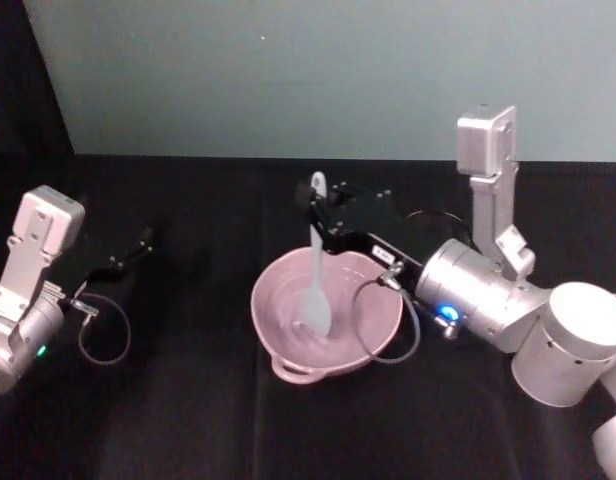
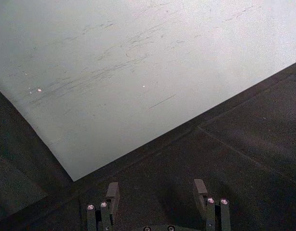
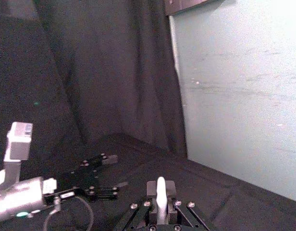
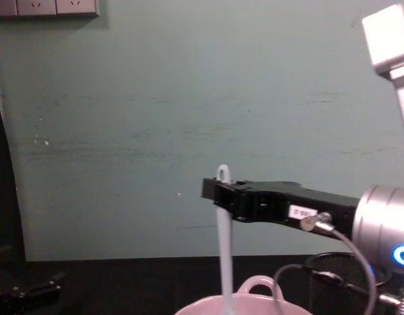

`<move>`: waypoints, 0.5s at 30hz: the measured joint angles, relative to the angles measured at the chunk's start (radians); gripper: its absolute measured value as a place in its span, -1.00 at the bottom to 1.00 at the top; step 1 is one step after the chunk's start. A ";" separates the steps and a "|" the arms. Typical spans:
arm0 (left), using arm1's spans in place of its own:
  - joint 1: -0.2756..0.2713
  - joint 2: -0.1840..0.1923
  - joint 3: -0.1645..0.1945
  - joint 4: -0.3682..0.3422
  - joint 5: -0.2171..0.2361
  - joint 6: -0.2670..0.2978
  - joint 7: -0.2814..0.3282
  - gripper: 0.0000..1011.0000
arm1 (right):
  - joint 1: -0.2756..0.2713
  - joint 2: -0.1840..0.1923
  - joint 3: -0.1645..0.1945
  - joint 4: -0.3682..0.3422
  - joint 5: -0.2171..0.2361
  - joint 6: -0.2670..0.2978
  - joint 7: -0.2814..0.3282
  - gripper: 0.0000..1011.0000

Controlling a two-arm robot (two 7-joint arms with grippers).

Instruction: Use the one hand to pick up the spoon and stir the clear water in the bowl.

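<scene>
The right gripper (image 1: 316,215) is reaching in over the bowl (image 1: 273,320) and is pinching the spoon (image 1: 314,275) high on its handle, just below the holed end, with the jaws narrowed onto the thin shaft. The spoon is hanging nearly upright, its flat head sitting down inside the bowl, near the middle.

The spoon is looking like light, slim plastic, stiff enough to push water but likely to flex a little. It is smooth too, so it could twist or slip in a pinch this high up, and a hold lower on the handle would probably be giving steadier control.

The bowl is looking glossy, rigid and breakable, and it is sitting loose on the black desk (image 1: 188,400), so hard sweeps against its wall could be nudging it. The water level is too clear to make out.

The left gripper (image 1: 143,240) is resting parked well to the left, its jaws spread wide around nothing.

Counting: one spoon, one bowl, two grippers, and one black mesh cup (image 4: 330,279) standing just beside the bowl.
</scene>
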 joint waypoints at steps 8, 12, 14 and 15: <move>0.000 0.000 0.000 0.000 0.000 0.000 0.000 1.00 | 0.039 -0.043 -0.030 0.048 0.000 -0.021 0.015 -0.77; 0.000 0.000 0.000 0.000 0.000 0.000 0.000 1.00 | 0.067 -0.058 -0.036 0.086 -0.001 -0.029 0.022 -0.77; 0.000 0.000 0.000 0.000 0.000 0.000 0.000 1.00 | 0.078 -0.064 -0.036 0.104 -0.002 -0.032 0.023 -0.77; 0.000 0.000 0.000 0.000 0.000 0.000 0.000 1.00 | 0.089 -0.068 -0.036 0.121 -0.003 -0.034 0.024 -0.77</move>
